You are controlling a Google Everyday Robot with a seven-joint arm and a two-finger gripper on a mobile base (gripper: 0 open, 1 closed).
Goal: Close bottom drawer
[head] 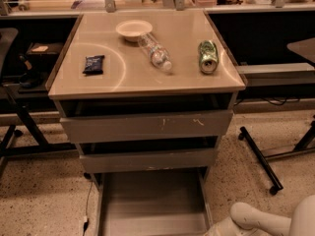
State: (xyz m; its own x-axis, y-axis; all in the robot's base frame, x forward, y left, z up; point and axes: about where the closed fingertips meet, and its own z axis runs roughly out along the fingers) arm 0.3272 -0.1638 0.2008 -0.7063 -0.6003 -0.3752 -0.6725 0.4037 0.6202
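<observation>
Finding: the bottom drawer (152, 200) stands pulled far out of the cabinet. Its shallow tray runs to the lower edge of the view, and its flat front is cut off there. The middle drawer front (147, 160) and the scratched top drawer front (147, 126) sit above it, each slightly proud of the frame.

Only a white arm (261, 220) shows, at the lower right corner just beside the drawer's right rail. The claw itself lies outside the view, seemingly below that edge, so I cannot tell whether it is spread or pressed together.

Assessment: the closing push has not begun.

Recommendation: meet the flat front near its middle and press straight along the rails. An off-centre push would likely skew the tray and bind it. Keep the force low and level, clear of the dark cable (87, 215) on the floor at the left.

The surface (147, 77) carries loose items that a hard stop could roll, notably a bottle (155, 52) and a can (207, 56).
</observation>
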